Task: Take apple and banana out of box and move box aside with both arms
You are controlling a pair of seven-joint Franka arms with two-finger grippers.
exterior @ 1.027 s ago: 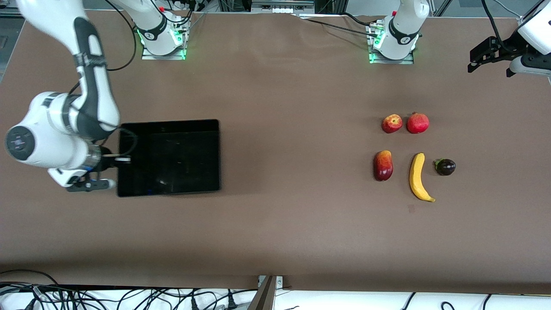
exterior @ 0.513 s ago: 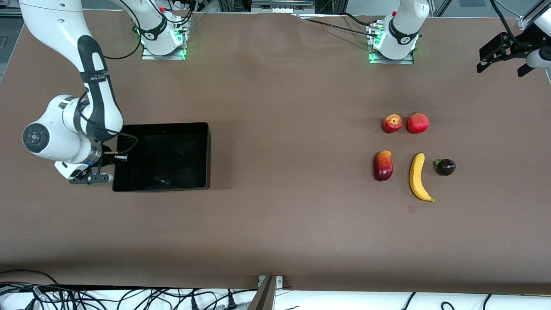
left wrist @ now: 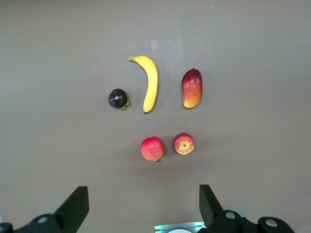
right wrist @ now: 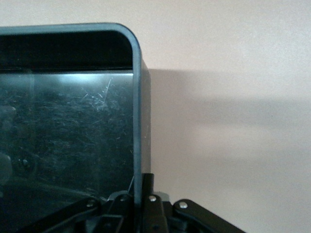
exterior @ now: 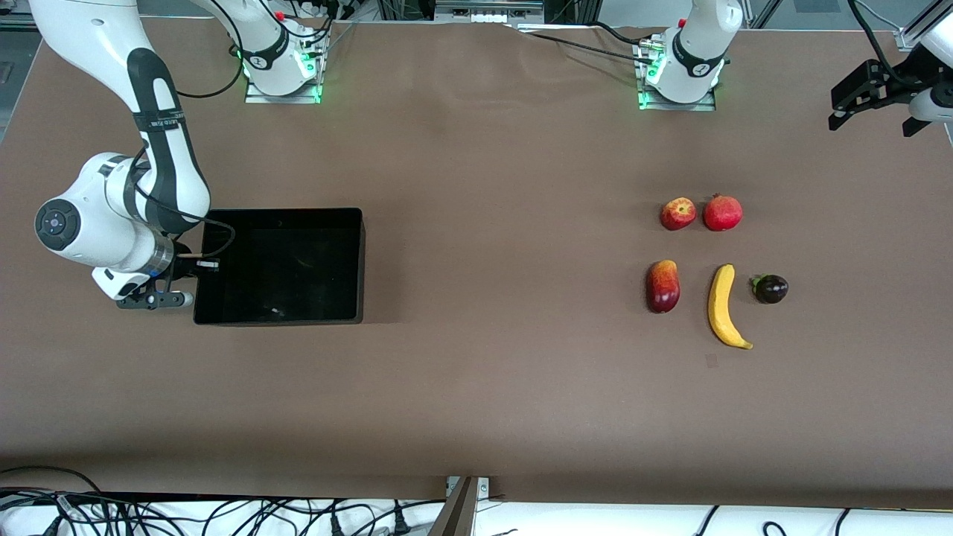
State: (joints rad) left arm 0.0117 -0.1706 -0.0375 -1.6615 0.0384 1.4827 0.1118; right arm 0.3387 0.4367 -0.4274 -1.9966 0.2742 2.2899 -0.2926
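Note:
The black box (exterior: 362, 260) sits low at the right arm's end of the table. My right gripper (exterior: 195, 268) is shut on its end wall (right wrist: 137, 121), one finger (right wrist: 149, 187) outside and one inside. I cannot tell whether the box touches the table. The apple (exterior: 677, 214), pomegranate (exterior: 723, 213), mango (exterior: 663, 286), banana (exterior: 724, 305) and dark purple fruit (exterior: 770, 289) lie together toward the left arm's end. My left gripper (exterior: 867, 97) is open and empty, high over that table end. Its view shows the banana (left wrist: 151, 82), mango (left wrist: 192, 88), purple fruit (left wrist: 117, 98), pomegranate (left wrist: 152, 148) and apple (left wrist: 183, 143) below.
The brown table (exterior: 491, 223) is bare between the box and the fruits. The two arm bases (exterior: 281, 71) stand along the edge farthest from the front camera. Cables (exterior: 149, 514) lie past the near edge.
The right gripper has lowered the box and shifted it a little toward the right arm's end. The left gripper has drawn outward toward the table's end.

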